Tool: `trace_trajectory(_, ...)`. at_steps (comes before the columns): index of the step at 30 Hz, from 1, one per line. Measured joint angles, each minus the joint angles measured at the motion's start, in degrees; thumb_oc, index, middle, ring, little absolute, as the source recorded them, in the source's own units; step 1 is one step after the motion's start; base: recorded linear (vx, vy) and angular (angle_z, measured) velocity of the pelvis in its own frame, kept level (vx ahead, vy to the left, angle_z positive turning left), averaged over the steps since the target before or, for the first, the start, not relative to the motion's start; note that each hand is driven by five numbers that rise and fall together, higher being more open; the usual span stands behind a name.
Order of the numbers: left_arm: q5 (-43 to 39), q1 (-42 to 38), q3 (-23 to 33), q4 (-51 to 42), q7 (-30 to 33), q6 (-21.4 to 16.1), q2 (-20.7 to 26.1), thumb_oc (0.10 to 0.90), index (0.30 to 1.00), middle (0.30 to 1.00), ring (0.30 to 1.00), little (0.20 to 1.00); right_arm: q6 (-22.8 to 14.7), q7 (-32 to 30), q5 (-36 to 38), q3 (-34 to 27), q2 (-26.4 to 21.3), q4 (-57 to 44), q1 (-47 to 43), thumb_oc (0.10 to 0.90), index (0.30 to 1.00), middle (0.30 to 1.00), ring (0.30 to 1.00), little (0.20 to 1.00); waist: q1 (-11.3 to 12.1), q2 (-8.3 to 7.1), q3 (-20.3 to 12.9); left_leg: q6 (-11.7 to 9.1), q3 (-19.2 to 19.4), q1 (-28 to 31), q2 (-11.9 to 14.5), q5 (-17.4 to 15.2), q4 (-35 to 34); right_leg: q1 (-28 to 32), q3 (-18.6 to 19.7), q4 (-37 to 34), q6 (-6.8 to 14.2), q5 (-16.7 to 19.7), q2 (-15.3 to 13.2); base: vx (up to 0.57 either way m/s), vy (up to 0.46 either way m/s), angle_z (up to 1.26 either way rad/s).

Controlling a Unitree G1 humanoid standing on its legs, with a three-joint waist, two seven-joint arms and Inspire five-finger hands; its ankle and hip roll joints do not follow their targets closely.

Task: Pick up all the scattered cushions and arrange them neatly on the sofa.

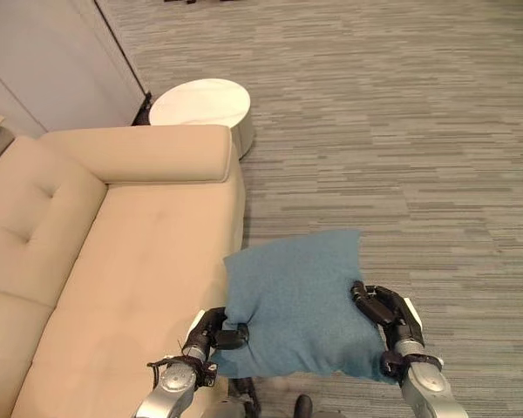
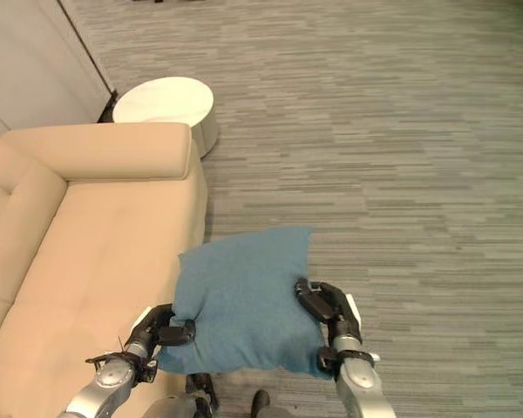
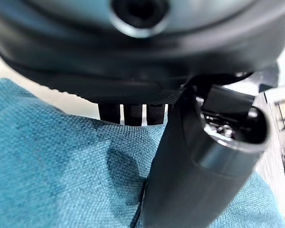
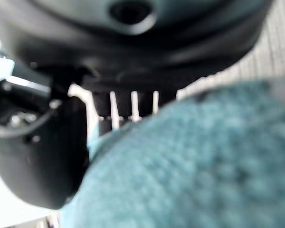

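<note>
Over the front edge of the beige sofa, a blue cushion is carried between both hands, clear of the floor, its left part above the seat and its right part hanging out over the grey striped floor. Left hand pinches the cushion's left edge, thumb curled over the cloth and fingers going under it, as the left wrist view confirms with the thumb pressed into the fabric. Right hand clasps the right edge, thumb on the top face and fingers going under. Both grips sit at the near corners, so the far half is unsupported but holds its shape. Risk 1: soft filling may creep out of an edge pinch on a quick swing, most likely on the right, which seems to bear more of the overhang. Risk 2: if released where it is, it would likely tip off the seat front onto the floor. Risk 3: uneven arm travel would twist the cushion and land it crooked. Round white side table stands beyond the armrest, well apart, no hazard.
</note>
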Motion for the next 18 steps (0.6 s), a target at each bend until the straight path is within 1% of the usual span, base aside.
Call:
trace_trajectory(1, 0.0, 0.0, 0.0, 0.0, 0.0, 0.0, 0.0, 0.400, 0.300, 0.300, 0.300, 0.300, 0.0, 0.0, -0.2, 0.0, 0.0, 0.0, 0.1, 0.400, 0.300, 0.300, 0.300, 0.300, -0.3, 0.03, 0.0, 1.0, 0.1, 0.9, 0.0, 2.1, -0.4, 0.9, 0.6, -0.4, 0.4, -0.3, 0.1, 0.34, 0.106, -0.66)
trace_trajectory(2, 0.0, 0.0, 0.3, -0.1, 0.0, 0.0, -0.1, 0.400, 0.300, 0.300, 0.300, 0.300, 0.0, -0.1, -0.5, 0.0, 0.1, 0.0, 0.3, 0.400, 0.300, 0.300, 0.300, 0.300, -0.5, -0.62, -0.3, 2.5, 1.2, 1.9, -0.8, 3.2, -0.6, 0.9, 1.4, 0.2, 1.6, -1.4, -0.9, 0.22, 0.092, -0.42)
trace_trajectory(3, 0.0, -0.1, 0.4, -0.5, 0.0, 0.0, 0.0, 0.400, 0.300, 0.300, 0.300, 0.300, 0.0, -0.1, -0.5, 0.0, 0.1, -0.2, 0.4, 0.400, 0.300, 0.300, 0.300, 0.300, -0.9, -0.96, -0.7, 3.1, 1.7, 1.9, -1.3, 2.7, -0.7, 0.7, 1.4, 0.7, 2.5, -2.0, -1.6, 0.19, 0.089, -0.29)
trace_trajectory(4, 0.0, -0.4, 0.7, -1.5, 0.0, 0.0, 0.4, 0.400, 0.300, 0.300, 0.300, 0.300, 0.0, -0.1, -0.6, -0.3, 0.1, -0.3, 0.4, 0.400, 0.300, 0.300, 0.300, 0.300, -1.6, -1.68, -0.8, 4.0, 2.0, 2.2, -2.8, 1.6, -0.9, 0.7, 1.1, 1.6, 4.0, -2.9, -3.0, 0.14, 0.091, -0.07)
trace_trajectory(6, 0.0, -0.7, 1.2, -2.0, 0.0, 0.0, 0.5, 0.400, 0.300, 0.300, 0.300, 0.300, 0.1, -0.2, -0.7, -0.3, 0.2, -0.2, 0.4, 0.400, 0.300, 0.300, 0.300, 0.300, -1.4, -1.70, -0.8, 4.1, 2.1, 3.4, -3.5, 1.6, -1.6, -0.1, 0.6, 4.7, 5.7, -4.0, -3.9, 0.08, 0.063, -0.05)
trace_trajectory(7, 0.0, -0.9, 1.8, -2.0, 0.1, 0.0, 0.5, 0.400, 0.300, 0.300, 0.300, 0.300, 0.1, -0.2, -0.8, 0.4, 0.5, -0.2, 0.4, 0.400, 0.300, 0.300, 0.300, 0.300, -1.3, -1.50, -0.7, 4.5, 1.3, 5.3, -3.4, 1.3, -1.6, -3.5, -0.9, 15.6, 9.9, -7.0, -5.3, 0.10, 0.028, -0.03)
trace_trajectory(8, 0.0, -0.8, 1.9, -2.0, 0.1, 0.0, 1.1, 0.400, 0.300, 0.300, 0.300, 0.300, 0.1, -0.1, -0.8, 1.1, 0.6, -0.2, 0.5, 0.400, 0.300, 0.300, 0.300, 0.300, -1.1, -1.50, -0.6, 5.4, 0.9, 6.5, -3.3, 0.6, -1.5, -5.2, -1.1, 21.9, 10.7, -7.3, -5.5, 0.10, 0.026, 0.07)
trace_trajectory(9, 0.0, -0.8, 2.1, -1.9, 0.2, 0.0, 1.6, 0.400, 0.300, 0.300, 0.300, 0.300, 0.1, 0.0, -0.9, 1.6, 0.7, -0.2, 0.6, 0.400, 0.300, 0.300, 0.300, 0.300, -1.1, -1.37, -0.6, 6.3, -0.2, 7.7, -3.3, 0.0, -1.7, -7.2, -1.2, 28.3, 10.8, -7.3, -6.0, 0.14, -0.036, 0.41)
trace_trajectory(10, 0.0, -1.0, 2.1, -2.1, 0.2, 0.0, 2.3, 0.400, 0.300, 0.300, 0.300, 0.300, 0.1, 0.1, -0.9, 1.8, 1.1, -0.5, 1.1, 0.400, 0.300, 0.300, 0.300, 0.300, -1.6, -1.28, -0.7, 6.4, -4.5, 9.8, -3.0, -1.4, -2.2, -10.6, -2.4, 37.0, 11.7, -9.2, -7.8, 0.13, -0.054, 0.57)
trace_trajectory(11, 0.0, -1.2, 2.5, -2.1, 0.3, 0.0, 2.3, 0.400, 0.300, 0.300, 0.300, 0.300, 0.1, 0.1, -1.0, 1.9, 1.3, -0.7, 1.1, 0.400, 0.300, 0.300, 0.300, 0.300, -1.4, -1.38, -0.7, 6.2, -5.3, 10.1, -3.2, -1.6, -2.2, -11.6, -2.2, 36.8, 11.1, -10.3, -8.4, 0.12, -0.058, 0.75)
trace_trajectory(12, 0.0, -2.1, 3.1, -2.1, 0.4, 0.0, 1.6, 0.400, 0.300, 0.300, 0.300, 0.300, 0.1, 0.2, -1.2, 1.4, 0.9, -1.8, 0.8, 0.400, 0.300, 0.300, 0.300, 0.300, -1.3, -0.16, -0.3, 5.1, -9.1, 10.1, -2.5, -2.9, -2.3, -14.2, -2.2, 34.4, 7.8, -12.2, -8.7, 0.17, -0.087, 0.73)
trace_trajectory(13, 0.0, -2.6, 3.3, -2.1, 0.6, 0.0, 1.2, 0.400, 0.300, 0.300, 0.300, 0.300, 0.1, 0.2, -1.2, 1.0, 0.9, -2.1, 0.4, 0.400, 0.300, 0.300, 0.300, 0.300, -1.7, 0.51, 0.1, 4.2, -9.5, 9.6, -2.0, -2.3, -2.1, -15.3, -2.0, 31.1, 7.4, -11.9, -8.9, 0.20, -0.113, 0.79)
trace_trajectory(14, -0.1, -2.6, 3.6, -2.1, 0.6, 0.0, 1.2, 0.400, 0.300, 0.300, 0.300, 0.300, 0.1, 0.2, -1.3, 1.0, 0.8, -2.2, 0.0, 0.400, 0.300, 0.300, 0.300, 0.300, -0.9, 0.68, -0.1, 5.3, -11.1, 9.3, -1.7, -3.2, -1.6, -17.5, -1.0, 25.1, 7.1, -9.2, -9.1, 0.26, -0.146, 0.57)
trace_trajectory(15, -0.1, -2.5, 4.1, -2.0, 0.7, -0.1, 0.8, 0.400, 0.300, 0.300, 0.300, 0.300, 0.0, 0.3, -1.4, 1.2, 0.6, -2.1, -0.4, 0.400, 0.300, 0.300, 0.300, 0.300, -0.6, 1.08, 0.0, 4.3, -12.4, 9.2, -1.0, -3.5, -1.3, -19.2, 2.6, 23.9, 6.2, -8.1, -8.2, 0.18, -0.165, 1.11)
trace_trajectory(16, 0.0, -2.8, 4.2, -1.3, 1.0, 0.0, -0.1, 0.400, 0.300, 0.300, 0.300, 0.300, -0.1, 0.3, -1.4, 1.0, 0.8, -2.1, -0.4, 0.400, 0.300, 0.300, 0.300, 0.300, -2.7, 2.68, 0.5, 4.0, -17.9, 8.5, 1.0, -3.8, -0.9, -19.7, 9.1, 18.5, 6.2, -5.2, -5.5, 0.11, -0.111, 1.43)
trace_trajectory(17, 0.0, -2.8, 4.1, -1.3, 1.0, 0.0, -0.2, 0.400, 0.300, 0.300, 0.300, 0.300, 0.0, 0.2, -1.4, 0.7, 1.0, -2.1, -0.2, 0.400, 0.300, 0.300, 0.300, 0.300, -3.4, 2.90, 0.7, 2.4, -19.0, 8.2, 1.7, -2.8, -0.9, -19.0, 13.6, 14.7, 7.3, -2.7, -4.6, 0.16, -0.213, 2.04)
trace_trajectory(18, 0.0, -2.6, 3.6, -1.3, 0.9, -0.1, 0.1, 0.400, 0.300, 0.300, 0.300, 0.300, 0.0, 0.2, -1.4, 0.6, 1.0, -2.0, 0.8, 0.400, 0.300, 0.300, 0.300, 0.300, -3.6, 1.53, 0.3, 1.3, -20.9, 8.6, 1.3, -2.8, -0.9, -17.3, 15.4, 9.8, 8.2, 6.2, -4.7, 0.11, -0.138, 1.36)
